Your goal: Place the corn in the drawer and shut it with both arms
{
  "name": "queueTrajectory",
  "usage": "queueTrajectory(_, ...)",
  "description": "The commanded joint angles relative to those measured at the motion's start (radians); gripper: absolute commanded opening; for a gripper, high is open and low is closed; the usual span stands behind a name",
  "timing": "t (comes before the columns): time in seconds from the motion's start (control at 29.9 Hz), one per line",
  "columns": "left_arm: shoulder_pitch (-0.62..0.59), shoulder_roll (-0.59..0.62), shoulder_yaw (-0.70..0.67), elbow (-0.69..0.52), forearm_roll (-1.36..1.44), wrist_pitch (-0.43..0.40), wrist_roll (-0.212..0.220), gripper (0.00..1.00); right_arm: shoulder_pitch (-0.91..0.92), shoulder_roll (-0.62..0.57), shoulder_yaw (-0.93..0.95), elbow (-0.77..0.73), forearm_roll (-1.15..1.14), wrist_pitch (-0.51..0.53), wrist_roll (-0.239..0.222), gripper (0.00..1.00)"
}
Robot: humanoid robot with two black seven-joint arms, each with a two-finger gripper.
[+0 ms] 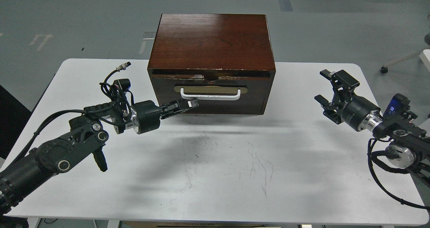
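Note:
The drawer (211, 87) of the dark brown wooden cabinet (211, 40) is nearly pushed in, its front still a little out from the cabinet. Its white bar handle (210, 95) sits on a tan oval plate. The corn is hidden inside. My left gripper (191, 103) is shut with nothing in it, its tip against the drawer front just below the left part of the handle. My right gripper (325, 86) is open and empty, above the table well to the right of the cabinet.
The white table (215, 161) holds only the cabinet. A plain dark panel (228, 107) lies below the drawer. The table's right edge is close under my right arm. Grey floor lies beyond.

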Motion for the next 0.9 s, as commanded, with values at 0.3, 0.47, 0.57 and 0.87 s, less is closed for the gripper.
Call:
queueTrajectory(0.3,-0.027,0.0,0.003,0.013,-0.035,0.0,0.0,0.0,-0.006,0.0,-0.002,0.002,0.0,0.0,0.0,1.0)
queueTrajectory(0.47,-0.028,0.0,0.005,0.011,-0.035,-0.003,0.0,0.0,-0.006,-0.002,0.0,0.002,0.0,0.0,0.0,1.0)
queueTrajectory(0.57,-0.028,0.0,0.005,0.013,-0.035,0.002,0.0,0.0,-0.006,-0.004,0.0,0.002,0.0,0.0,0.0,1.0)
queueTrajectory(0.87,-0.033,0.0,0.008,0.024,-0.036,-0.007,-0.002,0.0,-0.006,-0.005,0.0,0.002,0.0,0.0,0.0,1.0)
